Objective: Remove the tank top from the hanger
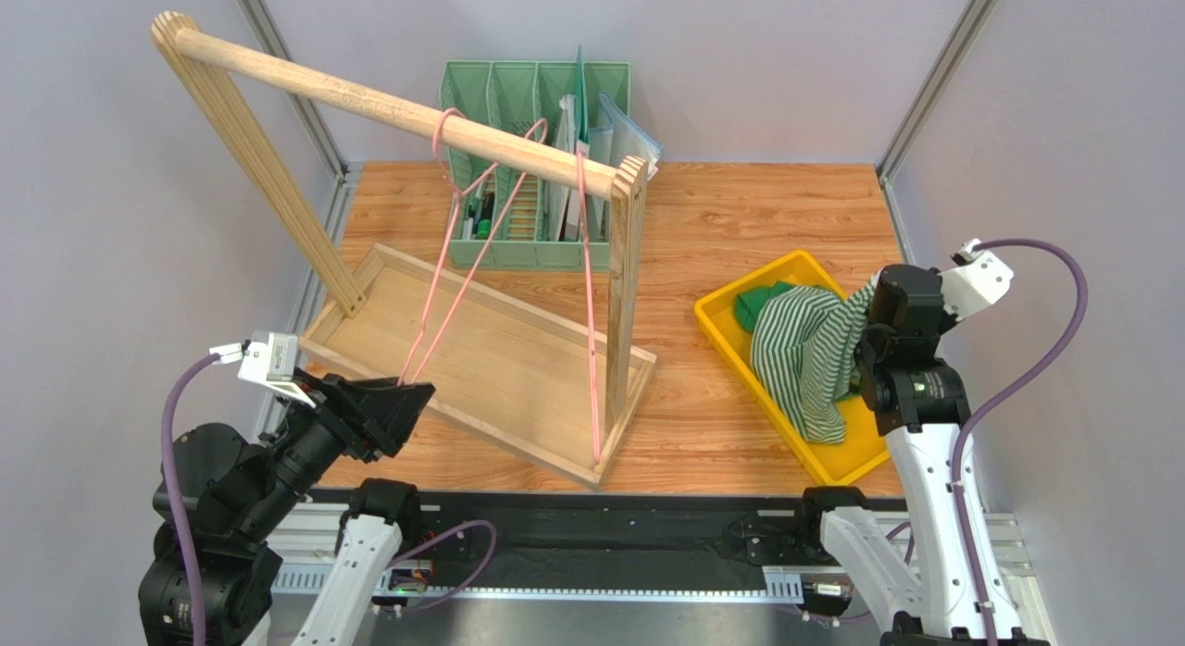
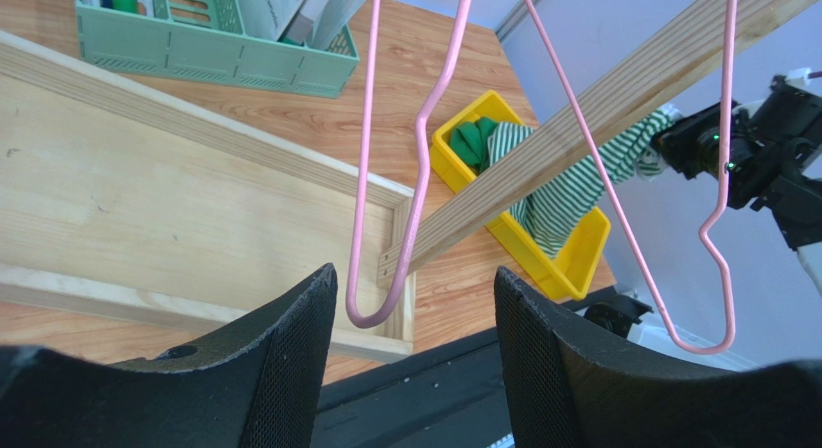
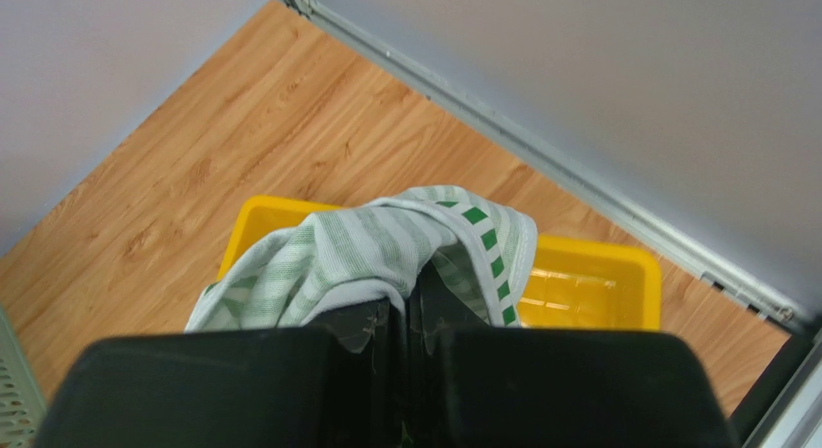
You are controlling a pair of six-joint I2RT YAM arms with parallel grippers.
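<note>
The green-and-white striped tank top [image 1: 807, 348] hangs from my right gripper [image 1: 874, 327], which is shut on it above the yellow bin [image 1: 863, 463]; its lower part drapes into the bin. In the right wrist view the cloth [image 3: 386, 246] bunches over the closed fingertips. The bare pink hanger [image 1: 473, 264] hangs from the wooden rail [image 1: 404, 114]. My left gripper [image 1: 397, 396] is open just below the hanger's lower corner [image 2: 371, 313], which sits between the fingers without touching them.
The wooden rack stands on a wooden base tray [image 1: 487, 355]. A green organiser [image 1: 536, 160] with papers stands behind it. A green cloth [image 1: 758, 306] lies at the bin's far end. Grey walls close in on both sides.
</note>
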